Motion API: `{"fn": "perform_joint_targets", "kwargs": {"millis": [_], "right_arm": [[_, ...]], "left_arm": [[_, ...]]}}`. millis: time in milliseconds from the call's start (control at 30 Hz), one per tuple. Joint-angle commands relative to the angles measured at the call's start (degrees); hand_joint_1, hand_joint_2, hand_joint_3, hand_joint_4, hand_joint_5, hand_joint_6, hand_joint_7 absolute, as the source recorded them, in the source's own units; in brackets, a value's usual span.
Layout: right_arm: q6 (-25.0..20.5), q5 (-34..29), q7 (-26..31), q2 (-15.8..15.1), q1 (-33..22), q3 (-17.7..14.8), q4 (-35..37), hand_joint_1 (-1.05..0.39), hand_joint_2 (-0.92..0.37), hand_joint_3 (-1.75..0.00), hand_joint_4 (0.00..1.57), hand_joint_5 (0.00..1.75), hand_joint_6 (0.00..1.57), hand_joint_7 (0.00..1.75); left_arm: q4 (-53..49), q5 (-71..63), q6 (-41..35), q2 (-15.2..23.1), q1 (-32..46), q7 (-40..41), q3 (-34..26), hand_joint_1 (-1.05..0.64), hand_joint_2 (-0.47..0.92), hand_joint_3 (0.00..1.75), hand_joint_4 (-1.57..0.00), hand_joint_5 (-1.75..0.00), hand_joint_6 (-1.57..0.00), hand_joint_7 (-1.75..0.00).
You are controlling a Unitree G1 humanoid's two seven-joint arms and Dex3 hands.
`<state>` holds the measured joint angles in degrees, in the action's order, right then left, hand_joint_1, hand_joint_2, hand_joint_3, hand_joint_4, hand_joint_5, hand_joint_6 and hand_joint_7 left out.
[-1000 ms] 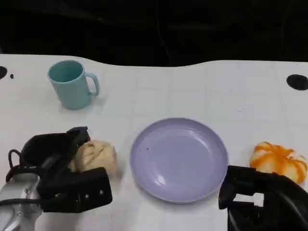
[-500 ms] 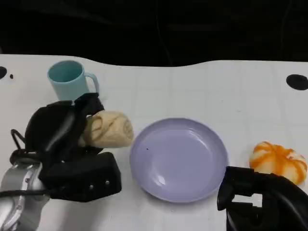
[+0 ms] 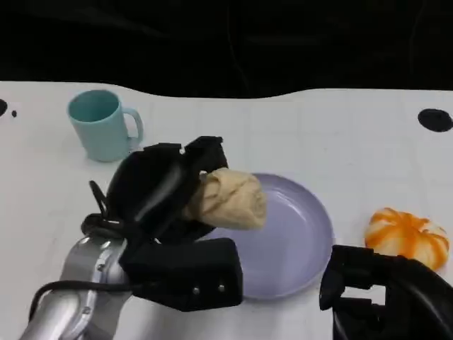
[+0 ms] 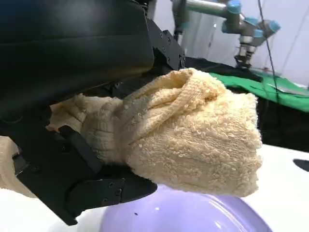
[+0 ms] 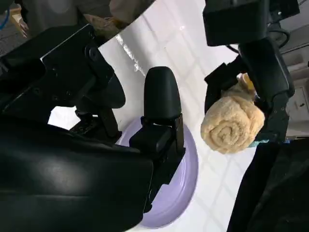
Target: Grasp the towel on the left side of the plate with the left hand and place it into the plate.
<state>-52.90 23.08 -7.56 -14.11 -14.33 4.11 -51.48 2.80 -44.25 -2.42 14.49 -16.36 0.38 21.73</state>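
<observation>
cream rolled towel (image 3: 230, 200) held above the plate's (image 3: 304, 234) left rim, long axis running across the plate, free end pointing toward the orange pumpkin (image 3: 405, 236) | left hand (image 3: 166, 191) fingers clasped around the towel | right hand (image 3: 382, 297) beside the plate's near right edge, finger state unclear | teal mug (image 3: 102, 124) well beyond the plate's left

White table (image 3: 340, 134) with a faint grid pattern, far edge wavy. Two black round marks on it: one at the right (image 3: 434, 120), one at the left edge (image 3: 3, 108). Beyond the table, all dark in the head view. Left wrist view: pale wall (image 4: 203, 34), a silver arm with blue joints (image 4: 227, 12) mounted high, green surface (image 4: 275, 89) below it, possibly a cloth-covered bench, blurry. Lighting even, glare on the table.
</observation>
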Motion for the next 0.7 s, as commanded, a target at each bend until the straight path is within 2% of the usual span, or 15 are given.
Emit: {"fn": "perform_joint_targets", "kwargs": {"millis": [33,167,267,300,333,400,433,467,500,533,567,633,700], "right_arm": [[-0.4,-0.03,0.34,-0.63,-0.06,-0.42,-1.19,0.05,-0.44,-1.46,0.82,1.75,0.68,1.6],[0.03,0.03,0.19,-0.61,-0.31,-0.35,-1.4,0.05,-0.44,-1.46,0.82,1.75,0.68,1.59],[-0.61,0.03,0.54,-0.56,-0.08,-0.28,-1.78,0.05,-0.43,-1.47,0.82,1.75,0.69,1.59],[-0.63,-0.01,0.61,-0.55,-0.04,-0.22,-1.78,0.05,-0.43,-1.47,0.82,1.75,0.69,1.59],[-0.59,-0.03,0.64,-0.55,-0.01,-0.18,-1.74,0.05,-0.44,-1.47,0.82,1.75,0.69,1.59],[-0.43,0.02,0.55,-0.52,0.05,-0.17,-1.55,0.05,-0.44,-1.47,0.82,1.75,0.69,1.59],[-0.49,-0.04,0.61,-0.54,0.14,-0.12,-1.52,0.05,-0.44,-1.47,0.82,1.75,0.69,1.59],[-0.56,-0.11,0.67,-0.57,0.22,-0.06,-1.51,0.05,-0.44,-1.47,0.82,1.75,0.69,1.59],[-0.64,-0.24,0.75,-0.63,0.31,0.02,-1.49,0.05,-0.44,-1.47,0.82,1.75,0.69,1.59],[-0.77,-0.32,0.86,-0.64,0.4,0.07,-1.47,0.05,-0.44,-1.47,0.82,1.75,0.69,1.59],[-0.92,-0.26,0.93,-0.57,0.46,0.06,-1.43,0.05,-0.44,-1.47,0.82,1.75,0.69,1.59],[-1.0,-0.17,0.99,-0.47,0.52,0.08,-1.35,0.05,-0.44,-1.47,0.82,1.75,0.69,1.59],[-1.24,-0.06,1.12,-0.39,0.65,0.11,-1.45,0.05,-0.43,-1.47,0.82,1.75,0.69,1.59]], "left_arm": [[-0.21,-0.27,-1.21,-2.34,-1.96,-2.79,2.23,-0.23,0.42,1.15,-0.94,-1.75,-0.69,-1.75],[-0.86,-0.52,-2.3,-3.61,-2.89,-5.0,3.73,-0.22,0.47,1.08,-0.93,-1.75,-0.69,-1.74],[-0.66,-0.14,-3.54,-3.69,-3.47,-8.45,4.43,-0.22,0.51,1.07,-0.92,-1.75,-0.71,-1.55],[-0.46,-0.06,-4.22,-3.59,-3.69,-10.14,4.69,-0.23,0.54,1.0,-0.85,-1.75,-0.74,-1.34],[-0.28,0.07,-4.9,-3.55,-3.84,-11.68,4.86,-0.24,0.62,0.81,-0.77,-1.63,-0.79,-1.01],[0.18,0.32,-5.93,-3.16,-4.11,-14.64,5.15,-0.26,0.78,0.49,-0.67,-1.46,-0.83,-0.66],[0.46,0.28,-6.04,-2.61,-4.3,-16.2,5.41,-0.3,0.86,0.34,-0.57,-1.35,-0.73,-0.48],[0.73,0.18,-6.09,-2.19,-4.43,-17.37,5.59,-0.33,0.89,0.28,-0.52,-1.22,-0.65,-0.36],[1.18,0.0,-6.44,-1.83,-4.46,-18.66,5.72,-0.36,0.91,0.25,-0.49,-1.12,-0.6,-0.28],[1.61,-0.22,-6.69,-1.56,-4.39,-19.52,5.77,-0.42,0.91,0.24,-0.4,-0.88,-0.49,-0.16],[2.16,-0.35,-7.01,-1.33,-4.23,-20.3,5.72,-0.46,0.92,0.23,-0.36,-0.75,-0.43,-0.1],[3.29,-0.54,-7.42,-0.86,-3.85,-21.41,5.56,-0.54,0.92,0.22,-0.24,-0.58,-0.3,-0.02],[4.6,-0.78,-7.69,-0.3,-3.38,-22.2,5.41,-0.6,0.92,0.22,-0.18,-0.52,-0.22,-0.01]]}}
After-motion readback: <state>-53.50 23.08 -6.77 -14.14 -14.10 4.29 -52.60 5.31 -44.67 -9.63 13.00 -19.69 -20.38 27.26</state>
